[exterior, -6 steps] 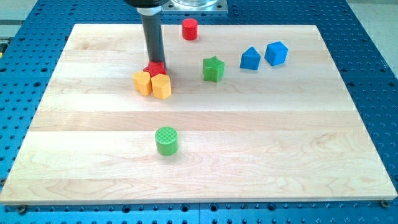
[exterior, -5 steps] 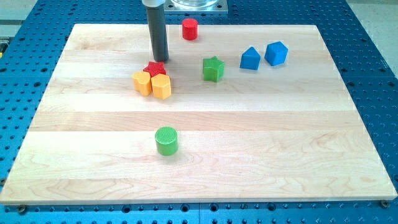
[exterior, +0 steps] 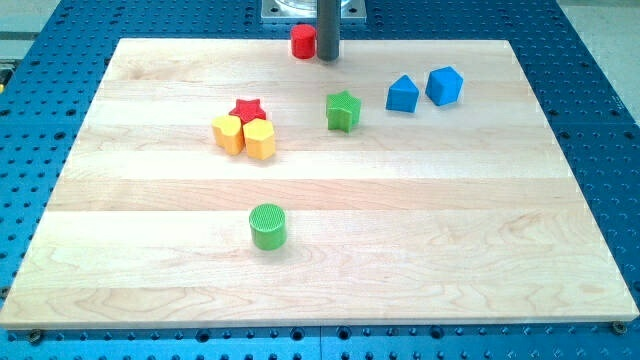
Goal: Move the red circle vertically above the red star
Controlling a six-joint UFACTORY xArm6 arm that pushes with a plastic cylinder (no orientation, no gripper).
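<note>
Camera view, the only one. Wooden board (exterior: 330, 230) on a blue perforated table (exterior: 600, 90), seen from the front.

Near the view's top edge of the board: red circle (exterior: 303, 42), upright, and just on its right side my tip (exterior: 328, 58), the lower end of a dark vertical rod (exterior: 327, 25). Tip touching or all but touching the circle's right flank; contact not certain from here. No jaws on this end piece, a plain rod only, so nothing open, nothing closed, nothing gripped.

Lower and to the view's left of the circle, well apart from it: red star (exterior: 248, 109), lying flat. Packed against the star's lower side, two yellow blocks: one (exterior: 228, 133) at the lower left, a hexagon-like one (exterior: 260, 139) at the lower right, both touching each other and the star. Circle not straight above the star; offset toward the view's right.

Right of the star cluster, near the board's middle top: green star (exterior: 342, 110), standing alone. Further right, two blue blocks side by side, near but apart: a house-like one (exterior: 402, 94) and a cube (exterior: 444, 86), the cube slightly higher in the view.

Toward the view's bottom, below the yellow pair and well apart: green cylinder (exterior: 267, 226), upright, ribbed top facing the camera.
</note>
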